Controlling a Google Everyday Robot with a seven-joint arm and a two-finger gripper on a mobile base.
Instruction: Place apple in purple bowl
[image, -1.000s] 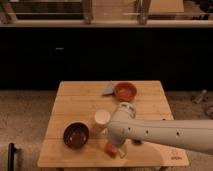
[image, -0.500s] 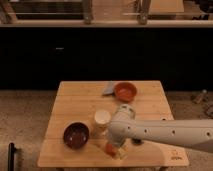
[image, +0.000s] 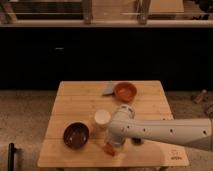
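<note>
With the gripper (image: 111, 145) apparently on the apple (image: 108, 149), grasp state unclear, confirm hold, then release low inside the nearby purple bowl (image: 76, 135).

Table (image: 75, 96) carries purple bowl (image: 76, 135), cup (image: 102, 117), apple (image: 108, 149) by gripper (image: 113, 144).

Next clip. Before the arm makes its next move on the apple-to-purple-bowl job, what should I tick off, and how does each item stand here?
1. Small round orange-red apple found: ok, it lies on the wooden table near the front edge, right of the bowl.
2. Gripper at the apple: ok, it is down right at it.
3. Firm hold on the apple: cannot tell.
4. Round dark maroon-purple bowl ready: ok, upright, with nothing seen inside.
5. Way from apple to bowl free: ok, the small white cup stands behind that line, not on it.
6. Apple in bowl: not ok, not yet done.
</note>
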